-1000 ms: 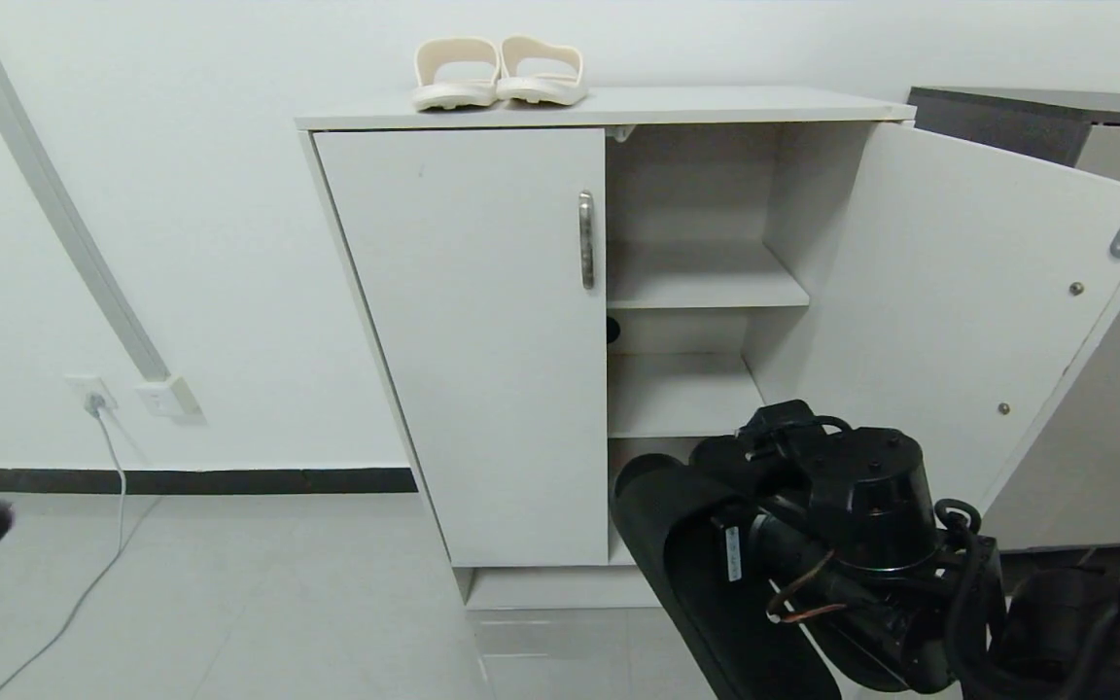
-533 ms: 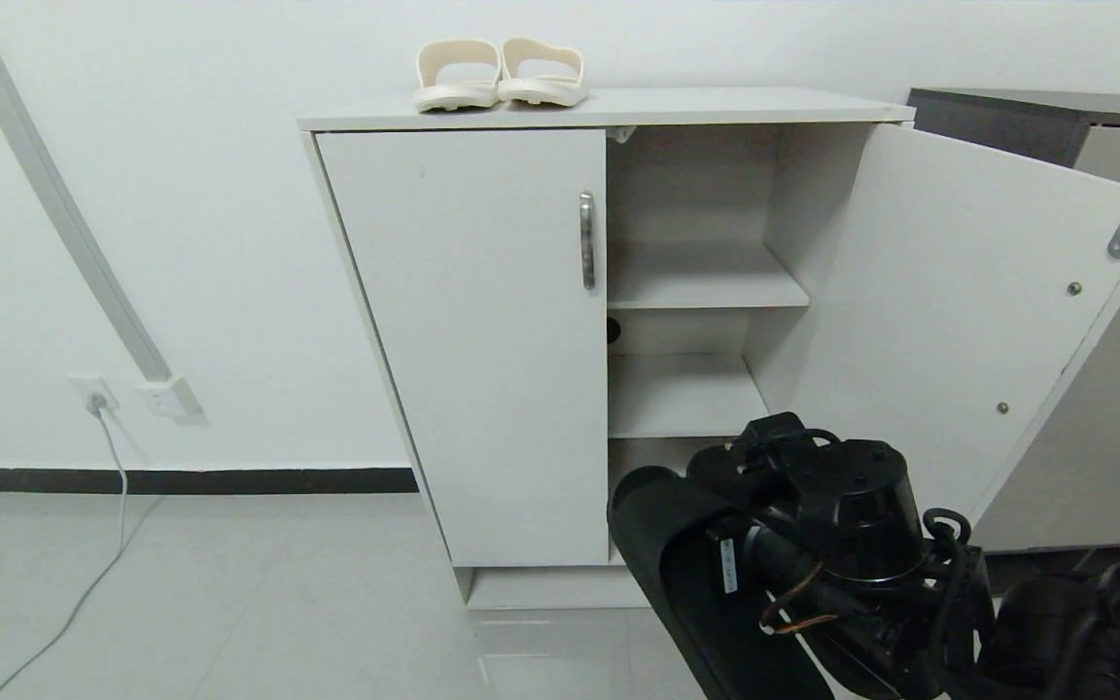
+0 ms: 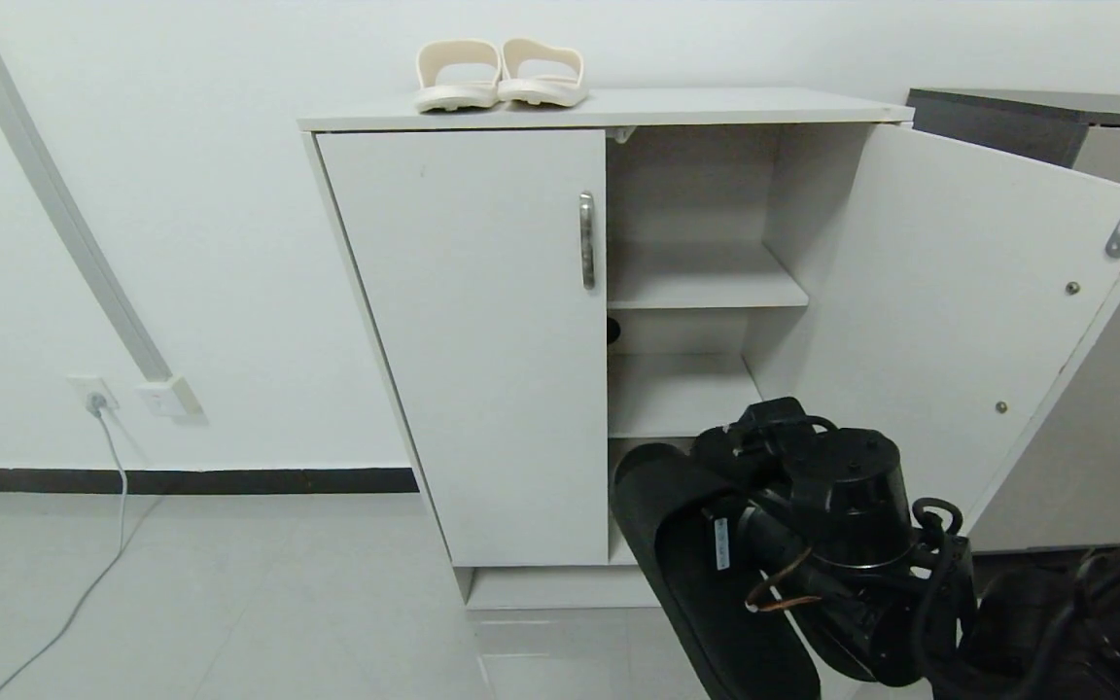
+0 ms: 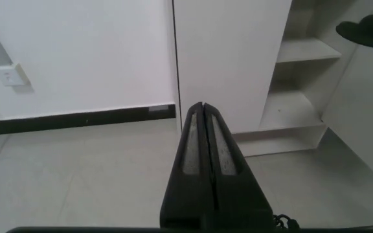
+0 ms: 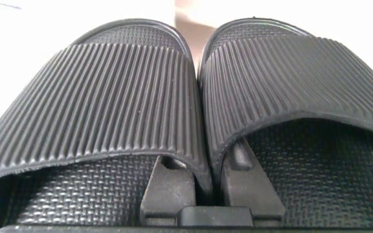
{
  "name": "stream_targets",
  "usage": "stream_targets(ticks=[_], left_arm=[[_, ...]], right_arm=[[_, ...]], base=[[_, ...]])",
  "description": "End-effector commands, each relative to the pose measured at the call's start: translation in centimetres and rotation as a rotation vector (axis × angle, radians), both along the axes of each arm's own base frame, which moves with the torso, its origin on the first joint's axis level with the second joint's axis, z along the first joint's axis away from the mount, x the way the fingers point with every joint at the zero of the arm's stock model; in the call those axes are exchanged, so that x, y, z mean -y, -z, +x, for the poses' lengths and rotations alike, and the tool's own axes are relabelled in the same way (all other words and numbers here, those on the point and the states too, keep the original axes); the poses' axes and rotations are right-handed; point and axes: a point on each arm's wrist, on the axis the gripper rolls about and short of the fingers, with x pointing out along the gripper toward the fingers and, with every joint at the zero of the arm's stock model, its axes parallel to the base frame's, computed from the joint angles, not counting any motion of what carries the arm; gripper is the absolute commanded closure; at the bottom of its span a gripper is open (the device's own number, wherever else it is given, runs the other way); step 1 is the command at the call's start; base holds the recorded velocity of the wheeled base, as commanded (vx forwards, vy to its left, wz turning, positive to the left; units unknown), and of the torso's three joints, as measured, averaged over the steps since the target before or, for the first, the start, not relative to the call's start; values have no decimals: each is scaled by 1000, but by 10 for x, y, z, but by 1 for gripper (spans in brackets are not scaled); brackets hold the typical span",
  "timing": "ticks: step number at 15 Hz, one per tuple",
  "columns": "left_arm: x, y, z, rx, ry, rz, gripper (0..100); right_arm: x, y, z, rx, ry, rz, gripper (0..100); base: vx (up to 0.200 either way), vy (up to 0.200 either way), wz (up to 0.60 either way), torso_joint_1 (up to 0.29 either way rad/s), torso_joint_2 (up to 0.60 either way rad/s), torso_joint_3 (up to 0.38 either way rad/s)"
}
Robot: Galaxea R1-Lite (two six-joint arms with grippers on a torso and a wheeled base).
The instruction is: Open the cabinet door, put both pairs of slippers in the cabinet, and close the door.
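The white cabinet [image 3: 463,340] has its right door [image 3: 949,311] swung open, showing bare shelves [image 3: 696,277]; its left door with the metal handle [image 3: 586,240] is closed. A cream pair of slippers [image 3: 500,73] rests on the cabinet top. My right gripper [image 5: 199,184] is shut on the black pair of slippers [image 3: 706,564], pinching their two inner edges [image 5: 203,129] together, low in front of the open compartment. My left gripper [image 4: 203,139] is shut and holds nothing, above the floor left of the cabinet [image 4: 232,58].
A grey cabinet [image 3: 1056,126] stands behind the open door at the right. A wall socket [image 3: 93,394] with a cable [image 3: 84,583] running down to the floor sits at the left. Open tiled floor [image 3: 229,603] lies before the cabinet.
The right arm with the black slippers dipped slightly and then rose back toward the lower shelf. The dark left arm at the head view's left edge has gone out of sight.
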Motion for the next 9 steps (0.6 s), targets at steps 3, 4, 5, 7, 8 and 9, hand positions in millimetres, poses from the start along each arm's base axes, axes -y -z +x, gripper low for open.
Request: stream_targets(ticks=[3,4,5,7,8,9], left_arm=[[0,0,0,2,-1,0,100],[0,0,0,2,-1,-2,100],[0,0,0,2,-1,-3,100],[0,0,0,2,-1,-2,100],[0,0,0,2,-1,-2,100],[0,0,0,2,-1,-2,100]], right_arm=[[-31,5,27,63,169,-1,100],[-36,8,32,67,192,11,100],[-37,11,34,64,196,6,100],[-37,12,34,62,199,2,100],[-37,13,34,61,199,2,100],[-37,13,33,62,198,4,100]], base=[[0,0,0,0,0,0],[0,-200,0,2,2,2],[0,-200,0,7,-2,2],[0,-200,0,-2,2,0],[0,-200,0,2,-2,2],[0,0,0,0,0,0]])
